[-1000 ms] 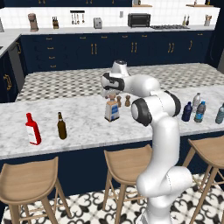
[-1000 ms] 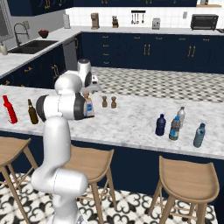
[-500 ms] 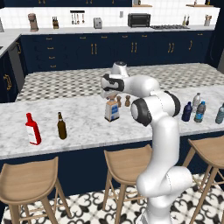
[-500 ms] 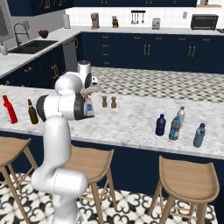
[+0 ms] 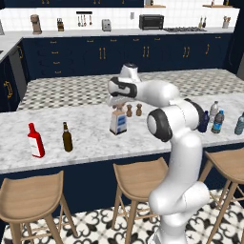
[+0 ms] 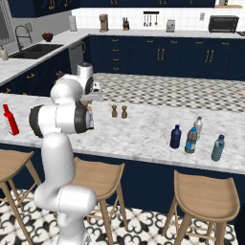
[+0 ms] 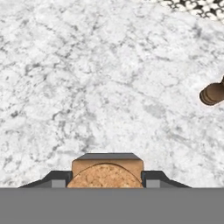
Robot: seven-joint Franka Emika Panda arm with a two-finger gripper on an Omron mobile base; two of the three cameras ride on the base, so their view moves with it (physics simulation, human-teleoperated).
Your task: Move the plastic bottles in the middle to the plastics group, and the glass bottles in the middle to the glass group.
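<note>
On marble counter [image 5: 90,143], near front edge toward left end: red bottle [image 5: 35,140] with white label, upright. Just right of it, apart: slim brown beer bottle [image 5: 67,137], upright.

Mid-counter, between front edge and back edge: squarish cork-stoppered bottle [image 5: 118,120] with blue-and-white label, upright, base just off marble. Directly above it, gripper [image 5: 117,102], pointing straight down. From hand view: cork stopper [image 7: 105,172] seated between 2 dark fingertips [image 7: 57,179], 1 tip tight against each side; jaws at narrow spread, clamped on stopper. From right base view: same bottle mostly hidden behind arm's dark joint.

Just behind and right of that bottle, nearer middle of counter: 2 small brown shakers [image 5: 134,110], side by side, close together, not touching bottle. 1 of them [image 7: 212,93] at right edge of hand view, over bare marble.

Toward right end, near front edge: cluster of 4 bottles. Dark blue opaque bottle [image 6: 176,137] leftmost; clear bottle with blue label [image 6: 191,140] just right of it, slightly nearer front edge; clear grey-capped bottle [image 6: 197,128] just behind those 2; teal-tinted bottle [image 6: 217,148] rightmost, set a little apart. All 4 upright. In left base view, dark blue one partly hidden behind arm.

Below front edge: 3 wooden stools [image 5: 137,177].
</note>
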